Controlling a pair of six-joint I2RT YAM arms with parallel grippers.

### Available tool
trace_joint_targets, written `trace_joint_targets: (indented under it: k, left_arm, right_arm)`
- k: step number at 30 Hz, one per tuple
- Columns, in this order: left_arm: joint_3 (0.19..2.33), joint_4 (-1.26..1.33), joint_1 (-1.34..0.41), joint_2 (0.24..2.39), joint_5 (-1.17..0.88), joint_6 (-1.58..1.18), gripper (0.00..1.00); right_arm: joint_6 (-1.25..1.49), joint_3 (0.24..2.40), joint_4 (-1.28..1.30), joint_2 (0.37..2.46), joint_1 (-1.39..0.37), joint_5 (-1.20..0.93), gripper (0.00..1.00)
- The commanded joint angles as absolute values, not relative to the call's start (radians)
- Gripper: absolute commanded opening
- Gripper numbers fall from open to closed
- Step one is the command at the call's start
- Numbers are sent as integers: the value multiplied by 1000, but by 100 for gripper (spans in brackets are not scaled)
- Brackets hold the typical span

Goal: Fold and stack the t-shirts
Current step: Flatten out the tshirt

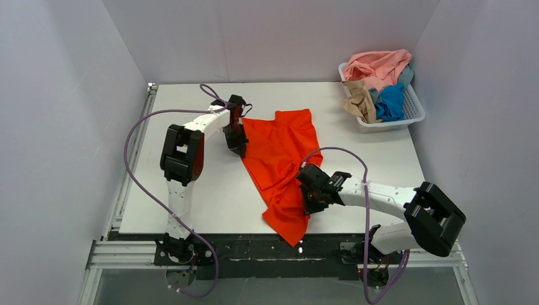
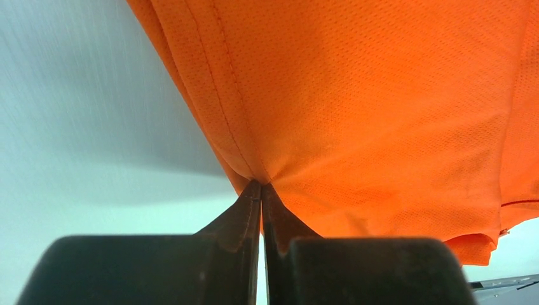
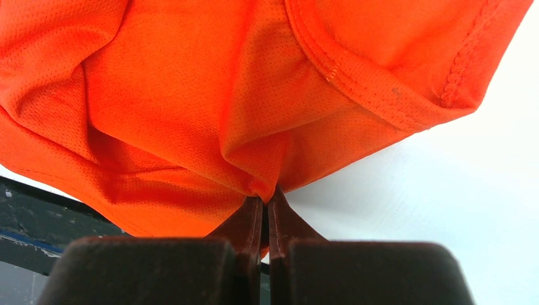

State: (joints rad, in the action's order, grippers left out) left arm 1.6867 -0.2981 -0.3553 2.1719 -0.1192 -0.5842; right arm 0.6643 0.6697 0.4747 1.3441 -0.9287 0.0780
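Note:
The orange-red t-shirt (image 1: 279, 152) lies stretched on the white table (image 1: 191, 203), its lower end hanging over the near edge. My left gripper (image 1: 238, 149) is shut on its left edge; in the left wrist view the jaws (image 2: 261, 187) pinch a hemmed fold of the orange-red t-shirt (image 2: 381, 114). My right gripper (image 1: 310, 204) is shut on the shirt's lower right part; the right wrist view shows the jaws (image 3: 264, 198) clamped on bunched cloth of that shirt (image 3: 178, 108). Salmon pink (image 1: 379, 67), tan-beige (image 1: 359, 101) and blue (image 1: 391, 101) t-shirts lie in the basket.
The white slatted basket (image 1: 416, 113) stands at the table's back right corner. Purple cables loop from both arms. Grey walls enclose the table on three sides. A black frame rail (image 1: 254, 244) runs along the near edge.

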Motion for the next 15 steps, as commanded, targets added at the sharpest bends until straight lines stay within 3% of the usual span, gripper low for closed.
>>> trace_joint_targets:
  k: [1, 15]
  left_arm:
    - [1682, -429, -347, 2083, -87, -583, 0]
    - [1398, -518, -251, 1808, 132, -580, 0]
  right_arm:
    - [678, 642, 530, 1393, -925, 118, 1]
    - [703, 640, 554, 1400, -923, 131, 1]
